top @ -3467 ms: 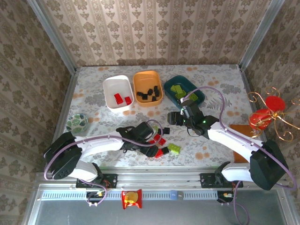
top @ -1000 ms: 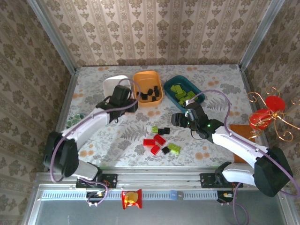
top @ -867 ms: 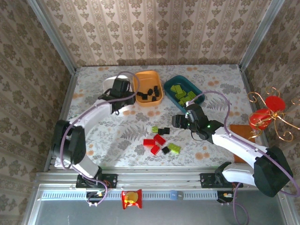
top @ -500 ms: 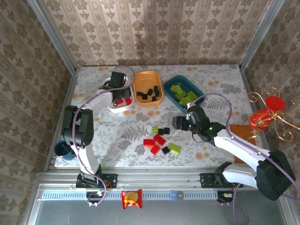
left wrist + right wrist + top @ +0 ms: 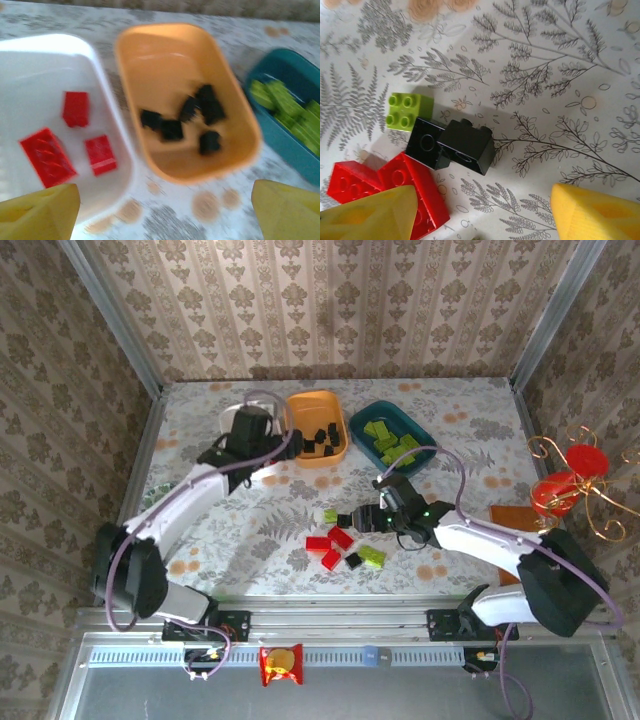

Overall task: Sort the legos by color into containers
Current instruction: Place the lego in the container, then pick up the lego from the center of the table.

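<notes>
Three trays line the far side of the surface (image 5: 240,550). The white tray (image 5: 107,95) and orange tray (image 5: 165,60) sit just beside each other with a thin gap, and the teal tray (image 5: 280,150) stands a little further right. The left tool (image 5: 160,215) hangs over the near rims of the white and orange trays, its fingers wide apart with nothing between them. Bare patterned surface lies open between the trays and the loose pile (image 5: 340,540) near the middle, and also to the pile's left. The right tool (image 5: 482,217) hovers low over the pile, jaws spread and empty, with a red brick (image 5: 415,195) partly hidden behind one finger. Just beyond it two black bricks (image 5: 452,142) touch each other, and a lime brick (image 5: 409,111) touches one of them. Three red bricks (image 5: 75,107) lie in the white tray, black ones (image 5: 200,110) in the orange, lime ones (image 5: 290,105) in the teal.
</notes>
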Tool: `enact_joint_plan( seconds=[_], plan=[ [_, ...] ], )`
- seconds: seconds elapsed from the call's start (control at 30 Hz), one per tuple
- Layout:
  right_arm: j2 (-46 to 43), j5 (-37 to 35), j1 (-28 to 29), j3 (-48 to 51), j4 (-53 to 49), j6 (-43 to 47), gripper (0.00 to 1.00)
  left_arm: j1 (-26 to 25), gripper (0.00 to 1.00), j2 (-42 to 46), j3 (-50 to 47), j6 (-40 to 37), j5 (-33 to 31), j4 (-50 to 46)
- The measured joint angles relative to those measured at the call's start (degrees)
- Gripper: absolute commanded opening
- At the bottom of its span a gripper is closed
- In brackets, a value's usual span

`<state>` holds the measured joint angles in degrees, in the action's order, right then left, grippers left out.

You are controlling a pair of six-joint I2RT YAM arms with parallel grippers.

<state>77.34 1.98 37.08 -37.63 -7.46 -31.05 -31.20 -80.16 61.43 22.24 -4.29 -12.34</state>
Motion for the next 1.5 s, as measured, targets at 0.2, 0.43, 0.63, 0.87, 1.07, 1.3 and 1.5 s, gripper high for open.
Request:
enact_joint_plan(
  seconds=[0.2,0.43,0.63,0.87,1.07,1.3,1.5],
  plan=[
    [8.5,0.0,0.8,-3.9,3.6,-0.5,0.71,-7.6,0.94,9.2,-12.7,1.3,-1.0,0.1],
    [13.4,0.0,0.9,-6.3,6.1,-1.9,0.65,-11.6,0.95,18.8,-24.0,5.3,-2.6,-1.1],
    [15.2,0.0,0.9,-6.5,6.3,-2.4,0.51,-11.9,0.95,22.0,-28.6,7.8,-3.7,-2.3],
    [16.0,0.0,0.9,-6.7,7.3,-3.4,0.33,-11.9,0.97,22.3,-28.9,8.2,-4.2,-2.4],
    [13.5,0.0,0.9,-6.8,5.3,-3.0,0.29,-11.9,0.97,22.3,-28.9,8.2,-4.2,-2.4],
    [8.3,0.1,-0.3,-13.7,0.7,-0.7,0.28,-11.9,0.99,22.3,-28.9,8.2,-3.9,-2.4],
    [16.7,0.3,-3.1,-30.8,0.2,1.5,0.27,-11.9,1.00,22.4,-28.9,8.2,-3.9,-2.4]
  ],
)
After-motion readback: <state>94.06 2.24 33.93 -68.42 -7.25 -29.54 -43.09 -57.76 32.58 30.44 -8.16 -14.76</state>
